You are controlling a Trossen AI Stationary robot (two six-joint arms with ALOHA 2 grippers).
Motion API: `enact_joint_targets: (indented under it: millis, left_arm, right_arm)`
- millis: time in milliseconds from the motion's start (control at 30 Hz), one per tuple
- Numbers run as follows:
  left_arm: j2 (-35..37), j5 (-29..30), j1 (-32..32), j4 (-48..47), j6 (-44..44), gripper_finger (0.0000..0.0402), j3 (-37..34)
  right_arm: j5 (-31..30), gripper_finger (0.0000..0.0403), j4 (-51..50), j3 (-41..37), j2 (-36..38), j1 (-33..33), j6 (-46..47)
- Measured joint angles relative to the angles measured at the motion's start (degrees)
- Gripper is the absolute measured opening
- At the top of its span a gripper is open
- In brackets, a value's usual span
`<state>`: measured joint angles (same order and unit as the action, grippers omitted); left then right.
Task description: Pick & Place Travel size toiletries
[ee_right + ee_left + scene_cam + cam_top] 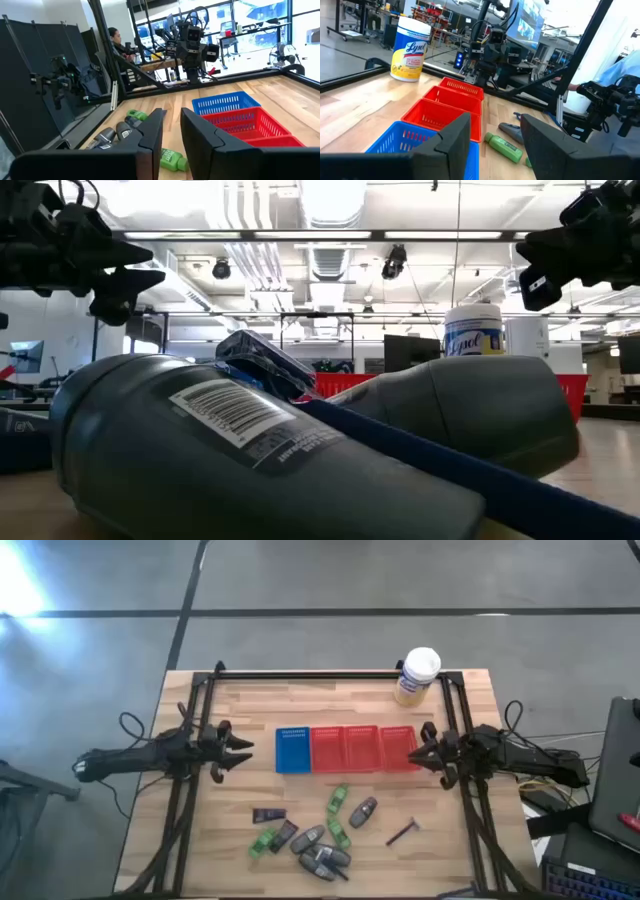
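The travel size toiletries lie loose on the near half of the wooden table: green bottles [338,800] [504,145] [170,159], grey oval containers [325,858] [250,450] [105,135], small dark tubes [268,815] and a thin dark razor stick [402,832]. My left gripper [238,752] [495,125] hovers open just left of the blue tray. Just right of the red trays my right gripper [415,753] [172,117] hovers shut, with nothing between its fingers. Both grippers are level, point at each other above the table, and stay clear of the toiletries.
A blue tray [293,750] and a row of red trays [345,748] stand side by side at mid-table between the grippers. A tall yellowish canister with a white lid [417,675] stands at the far right. A black frame [330,674] runs along the far and side edges.
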<state>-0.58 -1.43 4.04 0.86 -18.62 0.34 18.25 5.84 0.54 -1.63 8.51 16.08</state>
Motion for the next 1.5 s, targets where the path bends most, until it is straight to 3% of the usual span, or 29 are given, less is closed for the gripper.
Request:
enact_joint_targets:
  millis: [367, 1000, 1067, 1167, 1233, 1433, 1500]
  left_arm:
    - [0.0, 0.0, 0.0, 0.0, 0.0, 0.0179, 0.0]
    - [0.0, 0.0, 0.0, 0.0, 0.0, 0.0179, 0.0]
    - [0.0, 0.0, 0.0, 0.0, 0.0, 0.0179, 0.0]
    - [0.0, 0.0, 0.0, 0.0, 0.0, 0.0179, 0.0]
    - [0.0, 0.0, 0.0, 0.0, 0.0, 0.0179, 0.0]
    - [0.0, 0.0, 0.0, 0.0, 0.0, 0.0179, 0.0]
    - [0.0, 0.0, 0.0, 0.0, 0.0, 0.0179, 0.0]
  right_arm:
    - [0.0, 0.0044, 0.0, 0.0, 0.0, 0.0, 0.0]
    - [0.0, 0.0101, 0.0, 0.0, 0.0, 0.0, 0.0]
    - [-1.0, 0.0106, 0.5, 0.0, 0.0, 0.0, -7.1]
    - [-4.8, 0.0114, 0.8, 0.0, 0.0, 0.0, -30.0]
    - [-6.7, 0.012, 1.1, 0.0, 0.0, 0.0, -40.2]
    - [-9.6, 0.0136, 1.0, 0.0, 0.0, 0.0, -56.2]
    - [-8.4, 0.0141, 0.8, 0.0, 0.0, 0.0, -54.8]
